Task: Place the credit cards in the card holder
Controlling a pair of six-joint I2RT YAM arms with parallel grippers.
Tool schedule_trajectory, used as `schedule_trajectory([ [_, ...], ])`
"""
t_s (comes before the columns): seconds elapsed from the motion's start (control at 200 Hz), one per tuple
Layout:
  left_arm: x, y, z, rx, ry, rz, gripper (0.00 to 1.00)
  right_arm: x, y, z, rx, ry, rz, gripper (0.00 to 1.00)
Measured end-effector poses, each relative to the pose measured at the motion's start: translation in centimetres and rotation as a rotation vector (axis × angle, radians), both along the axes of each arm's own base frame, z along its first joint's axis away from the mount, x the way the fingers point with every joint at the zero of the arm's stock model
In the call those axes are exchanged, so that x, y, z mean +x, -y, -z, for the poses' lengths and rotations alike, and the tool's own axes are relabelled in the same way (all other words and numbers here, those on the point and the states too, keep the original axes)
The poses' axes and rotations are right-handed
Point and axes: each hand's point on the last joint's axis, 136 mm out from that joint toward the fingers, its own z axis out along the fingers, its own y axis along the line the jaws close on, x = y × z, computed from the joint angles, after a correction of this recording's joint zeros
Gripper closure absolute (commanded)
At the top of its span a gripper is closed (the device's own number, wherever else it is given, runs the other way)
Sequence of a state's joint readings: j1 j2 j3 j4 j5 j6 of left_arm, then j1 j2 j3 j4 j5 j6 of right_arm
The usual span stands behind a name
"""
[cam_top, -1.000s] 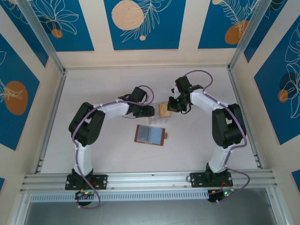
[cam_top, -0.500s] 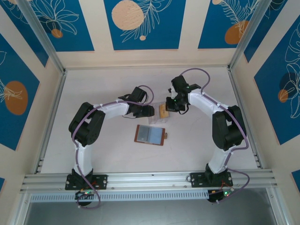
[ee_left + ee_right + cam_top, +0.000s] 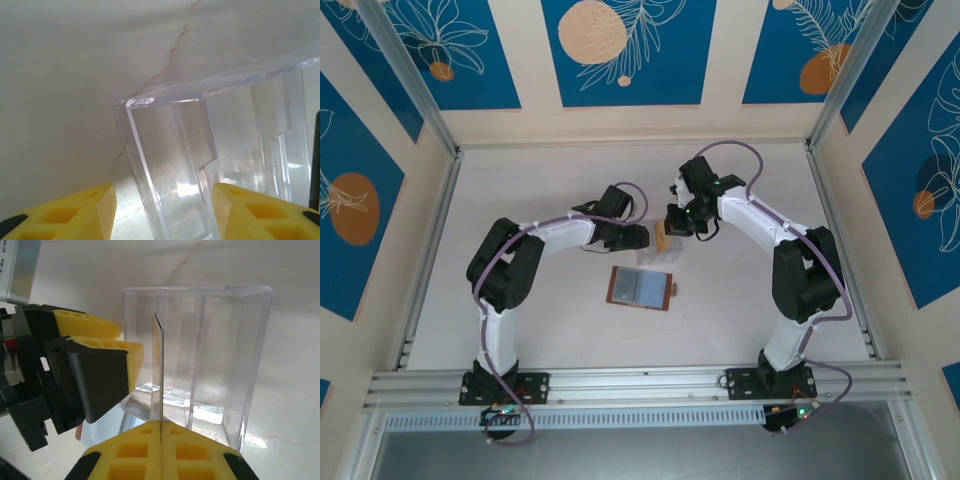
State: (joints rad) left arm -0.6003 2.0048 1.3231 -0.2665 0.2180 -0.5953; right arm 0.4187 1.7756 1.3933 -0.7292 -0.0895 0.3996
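Observation:
The card holder (image 3: 640, 288) lies open on the table, grey-blue inside up, its tab to the right. My right gripper (image 3: 670, 226) is shut on a tan credit card (image 3: 663, 237). In the right wrist view that card (image 3: 161, 365) stands edge-on above the shut right gripper (image 3: 161, 426), just in front of a clear plastic box (image 3: 210, 355). My left gripper (image 3: 642, 237) is open at the box's left side. In the left wrist view the left gripper (image 3: 161, 212) has its yellow fingers (image 3: 90, 212) either side of the box's corner (image 3: 145, 150), with a gap showing.
The clear box (image 3: 655, 256) stands just behind the wallet, between the two grippers. The left gripper's fingers (image 3: 100, 370) sit close to the card's left in the right wrist view. Open tabletop (image 3: 550, 330) lies in front and to both sides.
My right gripper has shifted left and slightly back with the tan card, closer to the clear box. The left arm, box and wallet have stayed still.

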Motion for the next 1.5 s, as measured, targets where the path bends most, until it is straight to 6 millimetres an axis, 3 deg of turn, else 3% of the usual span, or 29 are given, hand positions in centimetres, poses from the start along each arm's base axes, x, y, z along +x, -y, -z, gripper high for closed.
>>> schedule_trajectory([
  [0.21,-0.4,-0.3,-0.4,-0.008,-0.022,0.002,0.47,0.2,0.2,0.1,0.02,-0.013,0.007,1.0],
  [0.555,-0.5,-0.3,-3.2,-0.072,-0.023,0.011,0.49,0.3,0.3,1.9,0.004,-0.055,0.012,1.0],
  [0.88,-0.5,2.0,-5.8,-0.188,-0.031,0.056,0.75,0.6,0.8,2.0,0.004,-0.057,0.026,1.0],
  [1.22,-0.2,4.7,-9.0,-0.29,-0.004,0.101,0.89,0.7,1.0,2.0,0.004,-0.057,0.031,1.0],
  [1.33,-0.1,5.4,-8.7,-0.304,-0.015,0.108,0.91,0.8,1.1,2.0,0.004,-0.057,0.033,1.0],
  [1.496,-0.5,6.3,-6.1,-0.296,-0.071,0.115,0.91,0.8,1.0,2.0,0.007,-0.058,0.033,1.0],
])
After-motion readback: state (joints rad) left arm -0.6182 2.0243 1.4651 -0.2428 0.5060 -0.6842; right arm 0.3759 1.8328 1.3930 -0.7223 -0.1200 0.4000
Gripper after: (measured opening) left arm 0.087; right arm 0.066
